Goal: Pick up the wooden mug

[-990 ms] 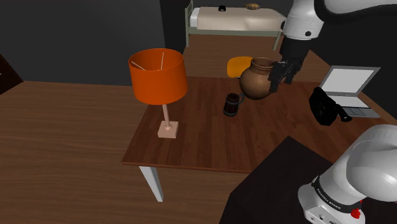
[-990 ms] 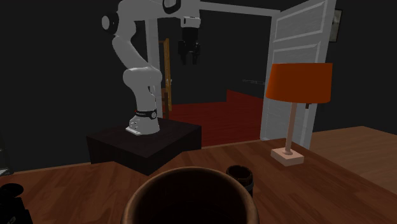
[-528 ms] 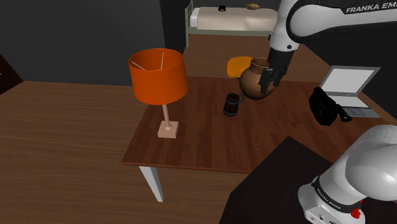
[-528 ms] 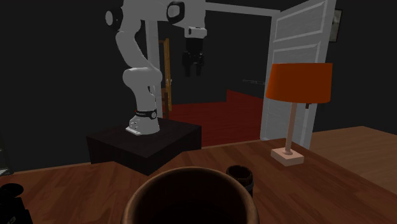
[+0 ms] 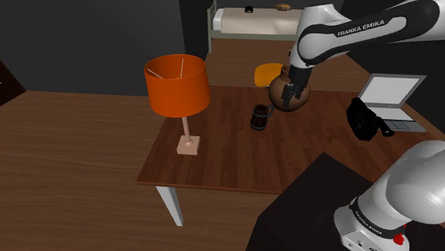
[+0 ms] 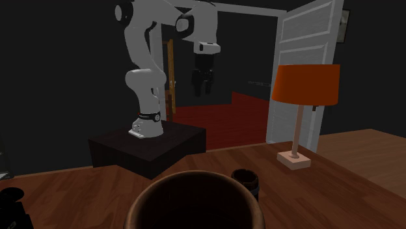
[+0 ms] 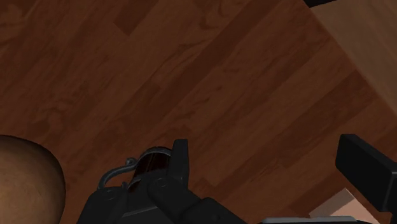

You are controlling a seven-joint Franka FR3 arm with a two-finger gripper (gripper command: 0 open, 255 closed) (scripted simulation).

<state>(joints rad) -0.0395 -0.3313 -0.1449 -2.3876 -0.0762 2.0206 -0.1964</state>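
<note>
The mug (image 5: 262,116) is dark with a side handle and stands upright near the middle of the brown wooden table (image 5: 235,153). In the second exterior view the mug (image 6: 245,179) sits behind a big pot's rim. My gripper (image 5: 291,93) hangs above the table, in front of the round brown pot (image 5: 284,94) and to the shoulder view's right of the mug. It also shows high over the table as the gripper (image 6: 202,88). In the wrist view the fingers (image 7: 180,162) stand wide apart, nothing between them; the mug (image 7: 149,167) peeks out beside one finger.
An orange-shaded lamp (image 5: 178,89) stands at the table's left part in the shoulder view. A black camera-like object (image 5: 365,118) and an open laptop (image 5: 392,100) lie at the right. The brown pot (image 6: 192,202) looms in the second exterior view's foreground.
The arm has swung toward the shoulder view's left and come lower, bringing the gripper from beyond the pot to a spot nearer the mug. The fingers stayed open.
</note>
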